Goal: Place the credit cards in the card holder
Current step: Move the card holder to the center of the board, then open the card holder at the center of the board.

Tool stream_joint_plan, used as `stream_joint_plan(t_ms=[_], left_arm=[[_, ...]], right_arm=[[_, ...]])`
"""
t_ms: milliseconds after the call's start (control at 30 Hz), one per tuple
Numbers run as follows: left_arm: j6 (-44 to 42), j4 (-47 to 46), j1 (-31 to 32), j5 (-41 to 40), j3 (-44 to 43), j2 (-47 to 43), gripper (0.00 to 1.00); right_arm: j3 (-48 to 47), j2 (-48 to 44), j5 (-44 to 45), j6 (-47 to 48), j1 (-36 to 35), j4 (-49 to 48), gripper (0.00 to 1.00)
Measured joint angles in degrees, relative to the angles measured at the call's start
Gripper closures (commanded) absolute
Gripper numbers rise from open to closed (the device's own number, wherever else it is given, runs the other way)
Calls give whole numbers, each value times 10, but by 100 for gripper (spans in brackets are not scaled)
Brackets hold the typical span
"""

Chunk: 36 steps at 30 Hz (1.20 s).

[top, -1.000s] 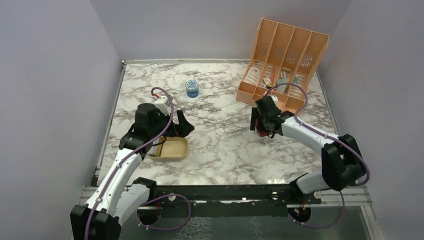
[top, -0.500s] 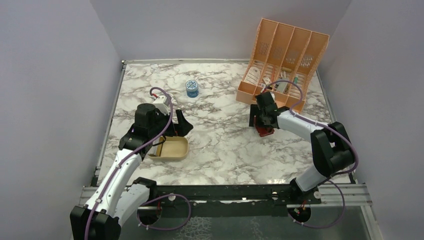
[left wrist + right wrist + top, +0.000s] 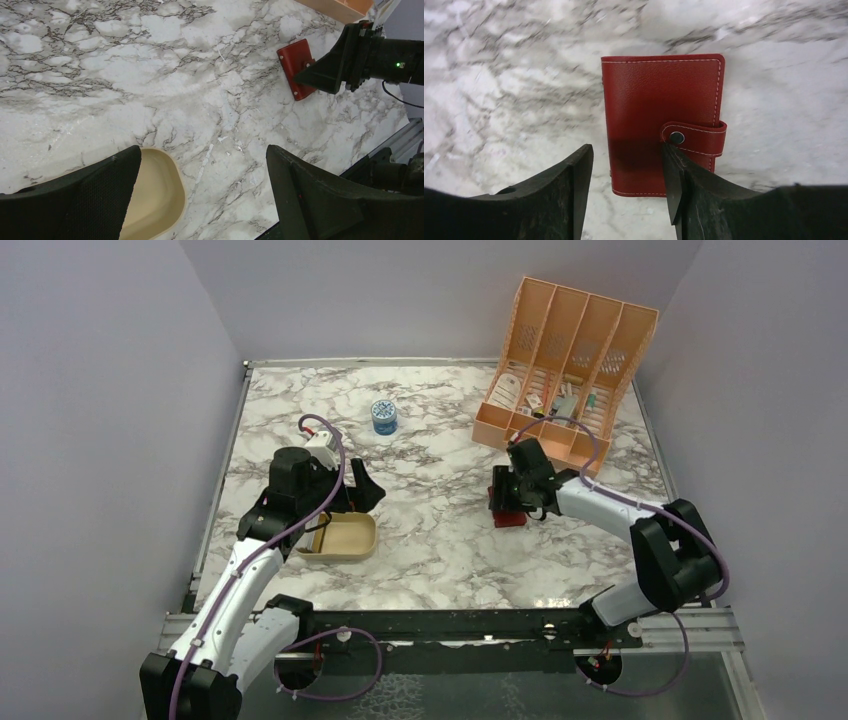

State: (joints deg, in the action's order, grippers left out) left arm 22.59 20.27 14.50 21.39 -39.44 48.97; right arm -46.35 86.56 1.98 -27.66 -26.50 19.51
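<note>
The card holder [image 3: 659,115] is a dark red case lying shut and flat on the marble, its snap strap [image 3: 694,137] on the right side. It also shows in the top view as the card holder [image 3: 507,518] and far off in the left wrist view as the card holder [image 3: 296,65]. My right gripper [image 3: 626,150] hovers open over its near half. One finger tip sits over the strap by the snap, the other off the case's left edge. My left gripper [image 3: 202,152] stands wide open above the tan tray's corner. The credit cards are hidden.
A shallow tan tray [image 3: 350,540] sits under the left gripper [image 3: 360,490]. A peach slotted organizer [image 3: 565,380] with small items stands at the back right, just behind the right arm. A small blue-and-white jar [image 3: 384,416] stands at the back middle. Grey walls close in three sides.
The right gripper has swung left and slightly nearer, and its jaws have narrowed a little. The card holder now lies further left. The left arm has not moved.
</note>
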Motion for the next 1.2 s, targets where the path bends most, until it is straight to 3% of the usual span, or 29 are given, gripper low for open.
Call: stream_joint_plan(t_ms=[367, 800, 1033, 1200], left_arm=[[0, 0, 0, 0, 0, 0, 1], [0, 0, 0, 0, 0, 2, 1], [0, 0, 0, 0, 0, 2, 1], [0, 0, 0, 0, 0, 2, 1]], right_arm=[[13, -39, -42, -53, -99, 24, 52], [-61, -53, 96, -113, -99, 132, 57], [-73, 24, 111, -170, -99, 162, 58], [-72, 30, 110, -184, -99, 159, 59]])
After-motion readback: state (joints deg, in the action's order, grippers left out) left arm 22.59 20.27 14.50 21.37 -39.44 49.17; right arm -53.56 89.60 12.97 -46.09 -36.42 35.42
